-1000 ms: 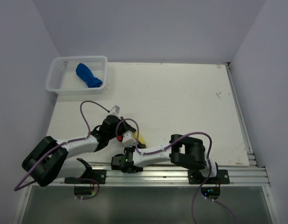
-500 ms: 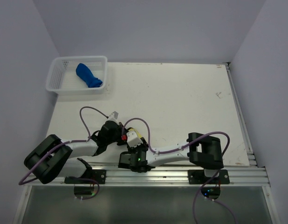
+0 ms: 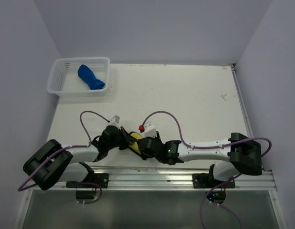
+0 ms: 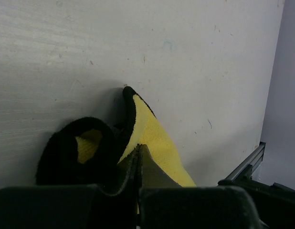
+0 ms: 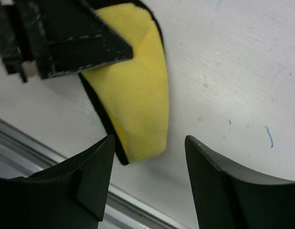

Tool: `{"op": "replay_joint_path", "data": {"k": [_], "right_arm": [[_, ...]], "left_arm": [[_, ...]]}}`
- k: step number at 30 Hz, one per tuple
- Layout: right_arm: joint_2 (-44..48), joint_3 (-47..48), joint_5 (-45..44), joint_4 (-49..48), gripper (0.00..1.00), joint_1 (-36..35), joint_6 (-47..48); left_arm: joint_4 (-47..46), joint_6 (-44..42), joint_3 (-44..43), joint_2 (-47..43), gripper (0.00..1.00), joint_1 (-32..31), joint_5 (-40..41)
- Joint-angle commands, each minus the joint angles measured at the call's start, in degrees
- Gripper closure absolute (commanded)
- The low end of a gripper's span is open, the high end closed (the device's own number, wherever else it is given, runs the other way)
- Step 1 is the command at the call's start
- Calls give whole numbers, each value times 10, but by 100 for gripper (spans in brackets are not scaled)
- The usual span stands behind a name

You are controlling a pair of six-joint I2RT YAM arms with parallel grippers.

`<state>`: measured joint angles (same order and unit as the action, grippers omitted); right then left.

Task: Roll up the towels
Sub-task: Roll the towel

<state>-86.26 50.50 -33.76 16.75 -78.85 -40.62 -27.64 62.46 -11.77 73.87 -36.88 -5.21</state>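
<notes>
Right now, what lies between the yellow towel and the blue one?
From above: the left pincer gripping the yellow towel, then bare table, then the white basket wall around the blue towel.

White arms, black joints, looping purple cables, black right claw

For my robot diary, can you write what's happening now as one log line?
left gripper: shut on yellow towel | right gripper: open at its end | blue towel: in basket
</notes>
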Motion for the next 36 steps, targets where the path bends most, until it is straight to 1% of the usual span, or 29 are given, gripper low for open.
{"op": "replay_joint_path", "data": {"k": [1,3,4,6,9,16,19,22,23,25,26,28,29,32,34,35,36], "right_arm": [[27,-34,137,-104,36,64,49],[11,-26,150,-104,35,71,74],[2,-20,166,-101,35,73,79],[-27,-2,169,-84,34,74,82],[-58,-8,200,-107,33,77,81],[-104,-17,205,-131,33,77,80],[-114,-18,186,-129,34,77,92],[-124,-10,164,-110,41,72,105],[-127,-6,162,-104,47,66,106],[-129,4,136,-97,53,56,108],[-133,8,125,-86,61,44,108],[-138,17,102,-74,70,32,104],[-139,24,82,-64,77,27,102],[-146,31,55,-52,87,12,95],[-146,32,47,-48,93,11,87],[-146,32,37,-49,95,10,86],[-143,32,33,-48,96,10,81]], "left_arm": [[36,-8,22,3,100,-2,4],[35,-8,24,2,100,-1,4],[36,-8,25,2,100,-2,4],[35,-9,25,1,100,-2,5],[36,-9,25,-1,100,-2,4],[39,-11,27,-6,100,-2,4],[40,-12,27,-7,100,-1,4],[40,-13,24,-7,100,-1,5],[42,-13,22,-8,100,-2,5],[48,-17,12,-7,100,-2,6],[57,-19,8,-8,100,-1,6],[69,-27,-6,-12,100,-1,14],[80,-30,-11,-15,100,-1,17],[116,-38,-38,-27,100,-1,29],[140,-45,-63,-37,88,0,41],[166,-48,-72,-49,81,1,47],[179,-51,-81,-54,74,1,49]]}}
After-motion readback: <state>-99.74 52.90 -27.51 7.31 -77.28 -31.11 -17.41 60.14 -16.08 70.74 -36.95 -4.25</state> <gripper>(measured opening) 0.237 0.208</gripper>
